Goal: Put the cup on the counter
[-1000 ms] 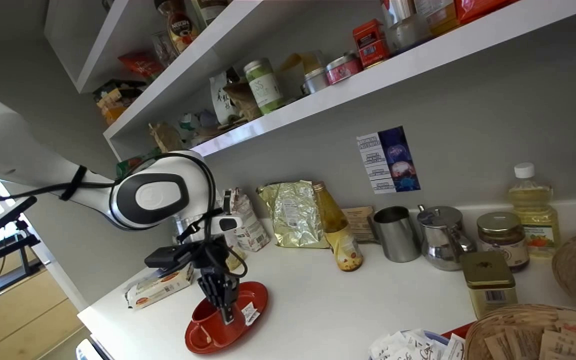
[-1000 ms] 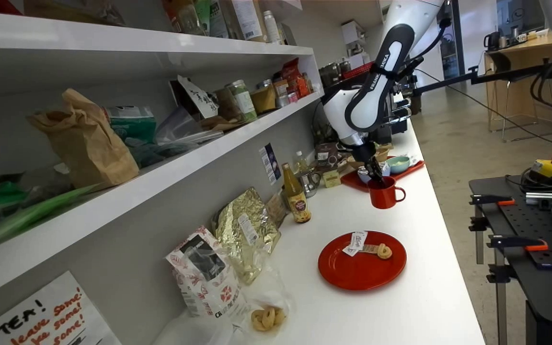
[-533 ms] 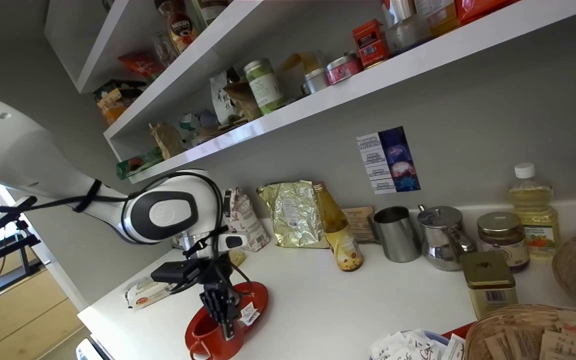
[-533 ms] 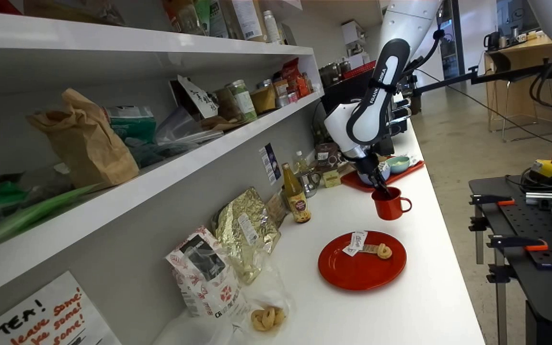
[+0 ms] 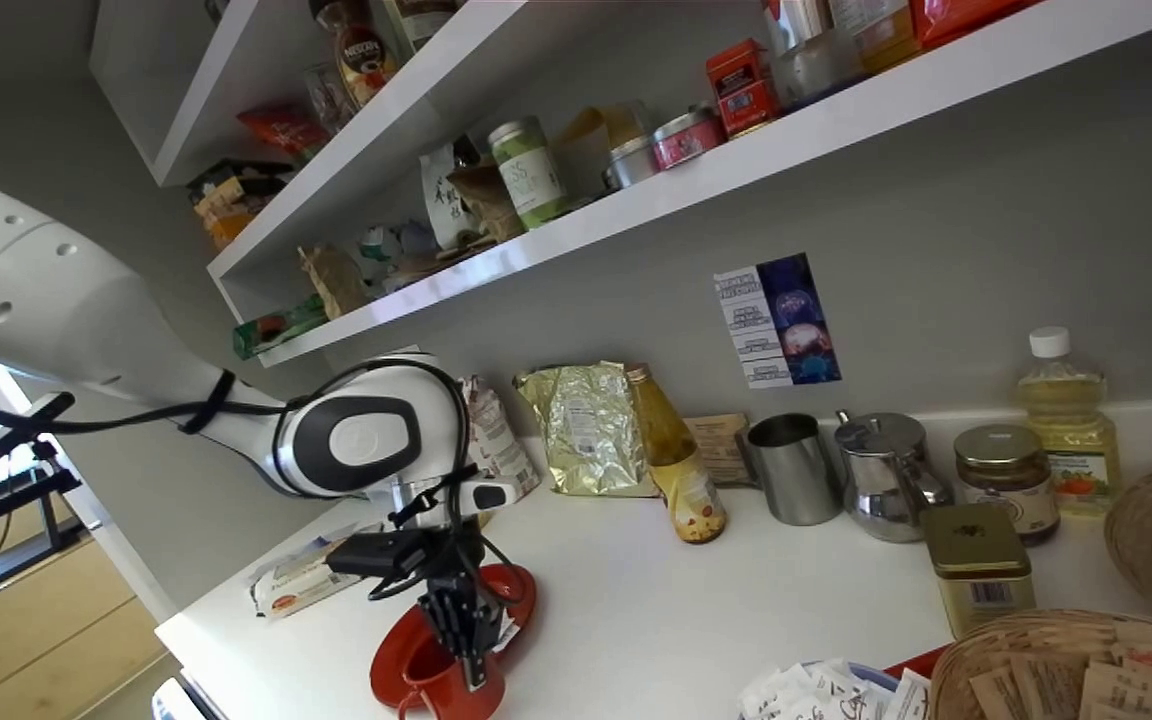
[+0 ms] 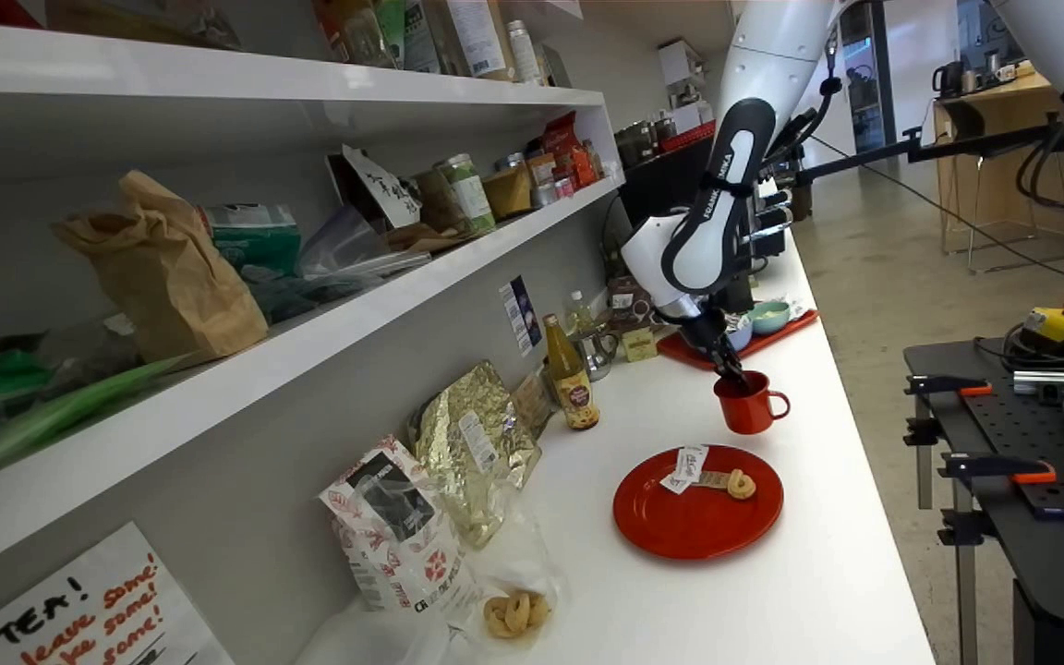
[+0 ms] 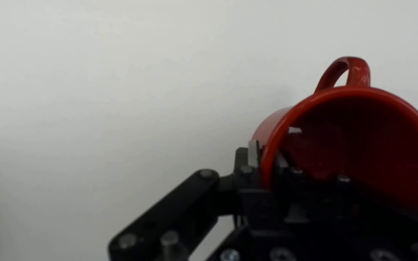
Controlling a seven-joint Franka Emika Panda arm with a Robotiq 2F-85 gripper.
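Lower in both exterior views than half a second ago, the red mug [image 6: 746, 411] is just past the red dinner plate [image 6: 680, 534] in an exterior view, seemingly beside rather than over it. The gripper [image 7: 267, 156] is clamped on the mug's wall, one finger inside and one outside. Whether the base touches the white counter [image 6: 680, 605] beside the plate, I cannot tell. To set it down well, keep the mug level, ease it down clear of the plate, wait until the base bears evenly, then part the fingers and rise straight so neither drags the wall.
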